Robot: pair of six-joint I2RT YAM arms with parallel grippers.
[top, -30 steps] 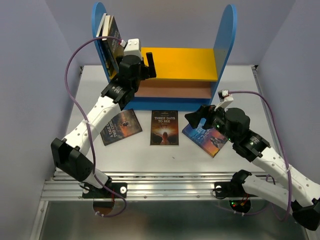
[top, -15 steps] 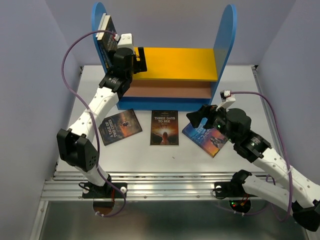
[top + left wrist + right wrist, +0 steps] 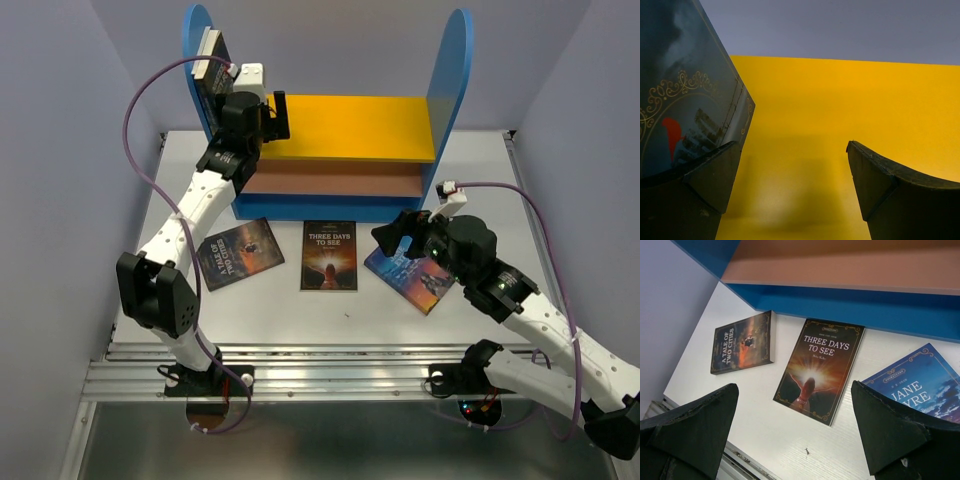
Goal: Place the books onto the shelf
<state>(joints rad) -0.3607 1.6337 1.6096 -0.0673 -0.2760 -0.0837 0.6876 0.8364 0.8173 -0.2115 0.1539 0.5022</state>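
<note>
Upper left: shelved books (image 3: 212,58) leaned inside the shelf (image 3: 350,125), left gripper (image 3: 272,112) beside them, fully open, empty. Centre: Three Days to See (image 3: 329,255) lay flat. Lower right: right gripper (image 3: 398,230) hovered over Jane Eyre (image 3: 418,283), wide open, empty; a low, edge-on pinch was advisable

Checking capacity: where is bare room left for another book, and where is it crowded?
Free: yellow upper board between the standing books and right blue panel; table strip nearer than the flat books. Crowded: left end, by left pincer.
</note>
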